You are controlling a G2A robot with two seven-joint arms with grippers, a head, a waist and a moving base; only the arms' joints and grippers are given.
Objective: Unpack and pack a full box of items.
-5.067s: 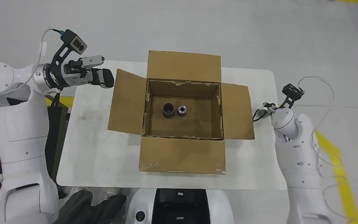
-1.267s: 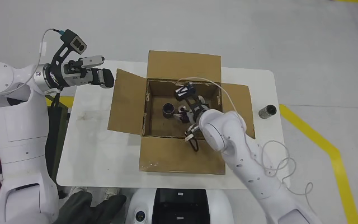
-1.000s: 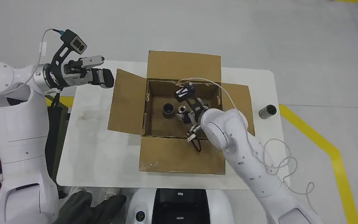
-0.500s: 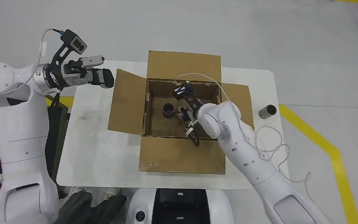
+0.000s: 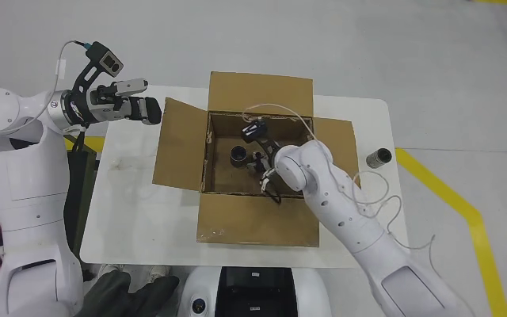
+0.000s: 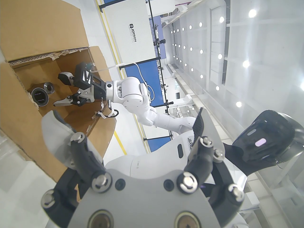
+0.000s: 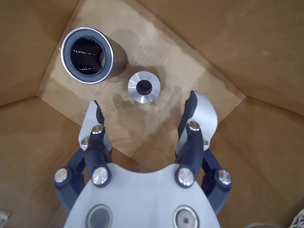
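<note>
Cardboard box point(image 5: 257, 218) unpacking looks well along. A dark cylinder point(image 5: 379, 158) stands out on the white table point(image 5: 127, 198) at the right. The right arm has swung from that spot into the box, creeping over the last second toward the two parts left on its floor (a linear bearing point(image 7: 87, 55) and a small metal bushing point(image 7: 144, 88), just beside each other). The right gripper point(image 7: 144, 99) hangs spread wide above the bushing, touching and holding nothing. The left gripper point(image 5: 150, 109) waits outside the left flap, also spread and empty.

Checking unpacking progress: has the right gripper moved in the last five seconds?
Yes. The right gripper swung left from the table edge into the cardboard box.
</note>
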